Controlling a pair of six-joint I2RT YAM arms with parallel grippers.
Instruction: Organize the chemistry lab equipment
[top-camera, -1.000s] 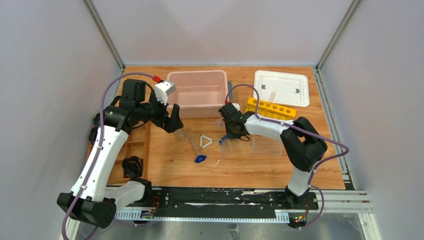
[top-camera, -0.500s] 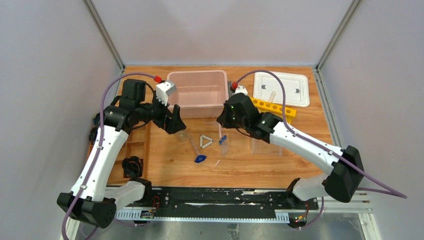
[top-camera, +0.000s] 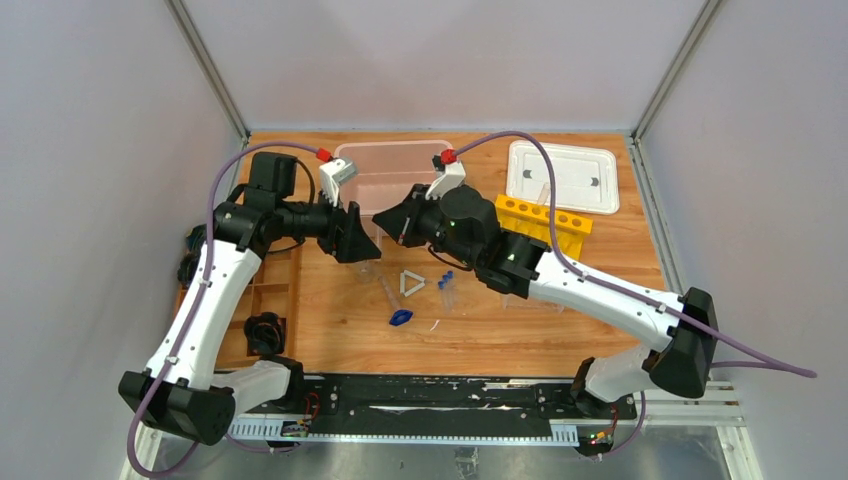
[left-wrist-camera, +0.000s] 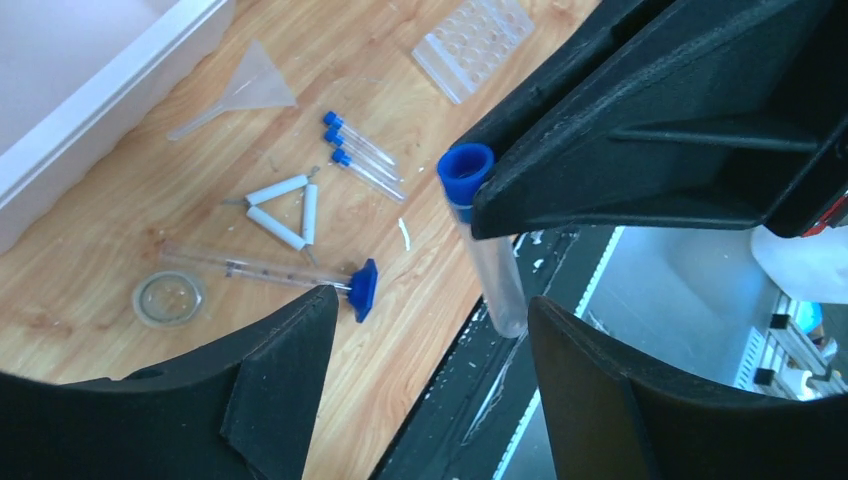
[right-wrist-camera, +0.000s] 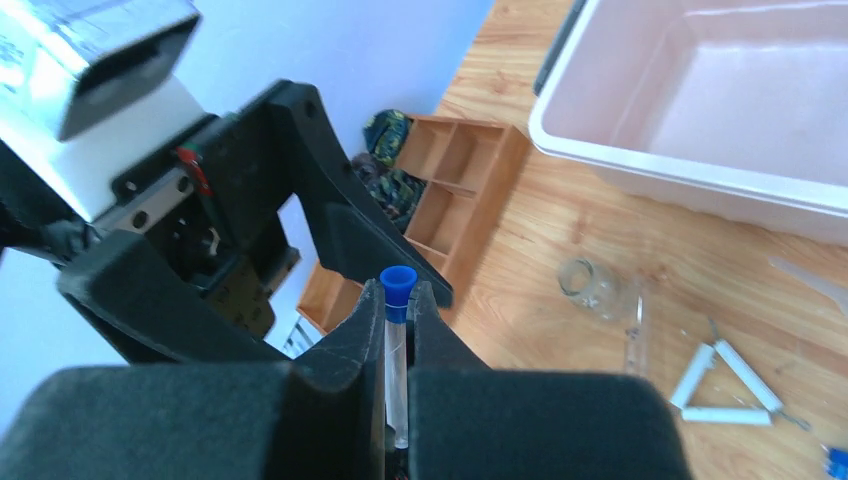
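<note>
The right gripper (top-camera: 388, 225) has left the table within the last second. It was down among the loose tubes, and now it hangs raised and swung leftward, nose to nose with the left gripper (top-camera: 362, 240) in front of the pink bin (top-camera: 392, 147). Its two black fingers are pinched on a blue-capped tube (right-wrist-camera: 397, 375), held upright with the cap standing above the fingertips. The left gripper has barely moved. Its jaws stand wide apart, and in its own wrist view the tube shows between them, close to one finger (whether it is truly inside the gap or only in line with it, I cannot tell). I read this as a handover under way, so one tube is off the pile and the rest of the sorting lies ahead.

Three more capped tubes (left-wrist-camera: 360, 160) lie side by side on the grained wooden table (top-camera: 330, 340), slim, clear and smooth, probably slippery. Near them the white triangle (left-wrist-camera: 285, 205) is matte white sleeves on wire. The funnel (left-wrist-camera: 255, 90) is a translucent cone with a thin stem, and the beaker (left-wrist-camera: 168, 298) is small, round and clear. The measuring cylinder is a long clear tube running up to its blue foot (left-wrist-camera: 362, 288). The clear rack (left-wrist-camera: 475, 45) is a dimpled block, and the yellow rack (top-camera: 540, 220) sits at the back beside the white lid (top-camera: 575, 165)
</note>
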